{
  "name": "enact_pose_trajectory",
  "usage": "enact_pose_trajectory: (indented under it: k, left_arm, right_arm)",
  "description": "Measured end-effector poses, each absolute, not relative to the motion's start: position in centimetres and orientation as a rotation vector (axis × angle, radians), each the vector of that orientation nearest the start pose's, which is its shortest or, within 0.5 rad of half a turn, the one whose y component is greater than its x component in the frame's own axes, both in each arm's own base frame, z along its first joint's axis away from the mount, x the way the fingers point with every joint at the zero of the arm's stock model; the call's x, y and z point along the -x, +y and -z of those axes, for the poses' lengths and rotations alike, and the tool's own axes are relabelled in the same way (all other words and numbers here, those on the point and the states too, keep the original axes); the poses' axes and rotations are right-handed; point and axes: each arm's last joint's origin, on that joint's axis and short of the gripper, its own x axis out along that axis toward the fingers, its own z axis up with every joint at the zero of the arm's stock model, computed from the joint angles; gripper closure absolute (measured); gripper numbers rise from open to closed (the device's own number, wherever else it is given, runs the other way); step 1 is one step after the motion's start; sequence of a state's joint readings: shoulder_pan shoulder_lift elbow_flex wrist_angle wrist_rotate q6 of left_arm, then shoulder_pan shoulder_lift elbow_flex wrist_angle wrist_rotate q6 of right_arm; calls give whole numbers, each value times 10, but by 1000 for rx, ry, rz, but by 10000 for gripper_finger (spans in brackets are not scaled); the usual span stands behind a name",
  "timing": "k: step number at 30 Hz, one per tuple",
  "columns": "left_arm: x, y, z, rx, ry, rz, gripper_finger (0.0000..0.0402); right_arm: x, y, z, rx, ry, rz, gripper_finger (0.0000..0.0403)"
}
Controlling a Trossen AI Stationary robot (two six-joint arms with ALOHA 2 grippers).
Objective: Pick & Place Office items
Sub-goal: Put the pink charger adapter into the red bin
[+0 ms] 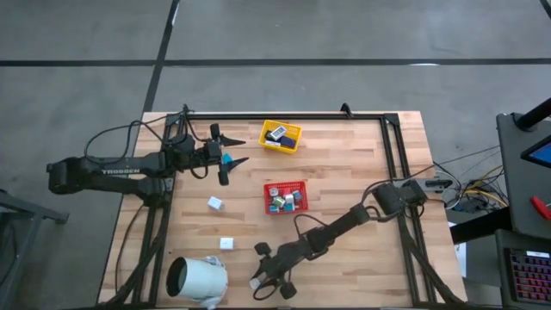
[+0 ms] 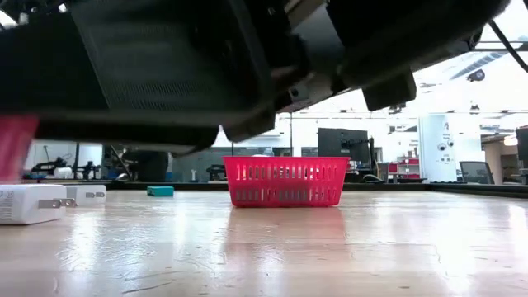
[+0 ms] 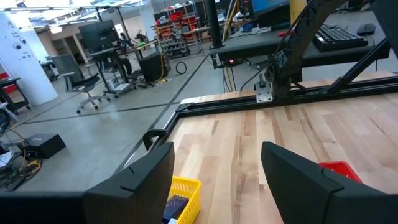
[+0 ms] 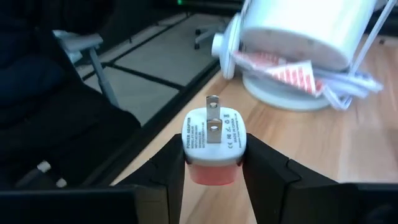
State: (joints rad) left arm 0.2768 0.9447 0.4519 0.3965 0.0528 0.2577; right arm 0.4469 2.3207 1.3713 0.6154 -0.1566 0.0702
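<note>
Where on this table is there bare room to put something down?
Bare wood lies between the red tray and the table's right edge, and between both trays and the left arm. It is crowded near the white cylinder, where the right gripper holds a white plug adapter.

A robotics lab or workshop: beyond the wooden table (image 1: 344, 241) lie a bare concrete floor (image 1: 344, 34), rolling office chairs (image 3: 87, 93), monitors on desks (image 3: 102, 34), and stocked parts shelves (image 3: 180, 25).

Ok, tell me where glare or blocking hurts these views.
Low view: a dark arm body fills the top, with window glare on the tabletop around the red basket. Right wrist view: the right pincer holds a sharp white plug adapter; the white cylinder is overexposed.
</note>
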Motion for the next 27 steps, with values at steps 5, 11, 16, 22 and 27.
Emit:
enact_pose_trajectory:
  k: [5,11,16,22,27]
  left_arm:
    - [-198,55,-245,-241,123,-210,156]
    - [-198,55,-245,-241,123,-210,156]
    - [-198,55,-245,-241,123,-209,156]
    - [-198,55,-245,-241,123,-208,156]
    - [-198,55,-245,-241,123,-208,156]
  right_arm:
    - [-431,210,-103,-34,269,-590,282]
    - [-425,205,-104,-54,159,-591,282]
    - [-423,201,-104,-61,113,-598,282]
    - [-418,195,-104,-79,55,-659,282]
    - [-415,189,-101,-106,43,-670,282]
